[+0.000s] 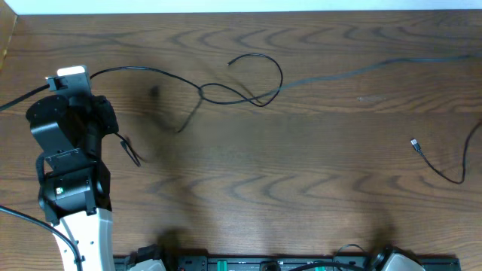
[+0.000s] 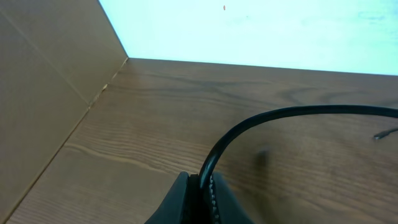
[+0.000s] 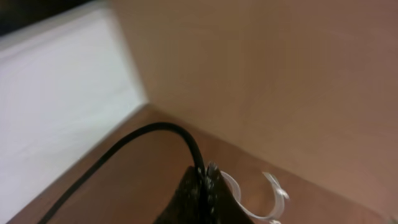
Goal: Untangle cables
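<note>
Brown wood-grain desk (image 1: 301, 173), tan cardboard wall (image 2: 43, 93) on its left edge, pale white wall behind. Two thin cables counted from overhead:
1. Long thin black cable (image 1: 151, 70) runs from the left gripper (image 2: 200, 184) rightward into a loose knot of loops (image 1: 241, 90) at upper centre of the desk, with one free end curling above the loops and one strand trailing down-left
2. Thin grey-looking cable (image 1: 361, 71) leaves that knot and rises off the desk toward the right gripper, past the right edge; where it crosses the black one inside the knot, cannot tell
The other end of this second cable (image 1: 437, 167) lies well apart at far right, small plug end (image 1: 413, 142) pointing up-left, the rest curving off the right edge

Two grippers. Left gripper clamped together on the long thin black cable, at far left of the desk. Right gripper (image 3: 204, 177) is out of the overhead view; its blurry wrist view shows the fingers pressed together on a black cord (image 3: 155, 129), which one cannot tell. One curled clear plastic strip (image 3: 273, 193) sits just beside it
</note>
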Controlling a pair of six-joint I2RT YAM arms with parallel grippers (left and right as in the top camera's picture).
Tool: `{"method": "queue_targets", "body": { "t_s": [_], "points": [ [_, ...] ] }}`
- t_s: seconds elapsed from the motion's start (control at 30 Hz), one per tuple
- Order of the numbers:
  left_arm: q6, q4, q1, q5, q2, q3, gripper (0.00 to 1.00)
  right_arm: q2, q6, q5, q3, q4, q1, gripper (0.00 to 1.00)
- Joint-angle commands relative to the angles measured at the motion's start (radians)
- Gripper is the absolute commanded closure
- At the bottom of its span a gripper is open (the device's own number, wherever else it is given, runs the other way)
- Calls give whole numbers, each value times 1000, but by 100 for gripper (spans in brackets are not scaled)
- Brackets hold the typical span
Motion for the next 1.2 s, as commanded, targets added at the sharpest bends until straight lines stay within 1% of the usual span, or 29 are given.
{"method": "queue_targets", "body": {
  "t_s": [0.0,0.07,0.1,0.2,0.3,0.43,0.6,0.7,0.73,0.77,0.83,0.87,0.93,0.97,1.0,1.07,1.17],
  "points": [
    [-23,6,5,-6,-6,3,93,58,242,121,3,-64,-129,99],
    [-23,6,5,-6,-6,3,92,90,361,29,2,-131,-221,99],
    [-23,6,5,-6,-6,3,92,108,378,-37,2,-149,-264,99],
    [-23,7,5,-6,-6,3,93,161,378,-234,1,-163,-365,99],
    [-23,8,5,-6,-6,3,93,196,378,-360,1,-165,-428,99],
    [-23,8,5,-6,-6,3,92,220,378,-411,1,-164,-463,99],
    [-23,8,5,-6,-5,3,92,223,378,-436,1,-153,-468,99],
    [-23,8,5,-5,-5,3,92,223,377,-598,1,-124,-464,98],
    [-23,8,5,-5,-5,3,92,223,372,-695,1,-109,-464,93],
    [-24,8,5,-5,-5,3,92,223,352,-793,1,-91,-464,85],
    [-29,8,5,6,-5,3,92,223,264,-1070,1,-32,-463,58],
    [-31,8,5,23,-5,3,93,223,216,-1211,1,3,-458,54],
    [-31,11,5,55,-5,3,92,223,143,-1449,1,90,-434,55],
    [-31,11,5,63,-5,3,92,223,118,-1532,1,130,-415,64],
    [-31,11,5,63,-5,3,93,223,105,-1589,1,164,-391,69],
    [-31,11,5,63,-6,3,92,223,69,-1646,2,194,-336,73],
    [-31,10,5,63,-6,3,92,223,-17,-1664,2,160,-254,73]
  ]
}}
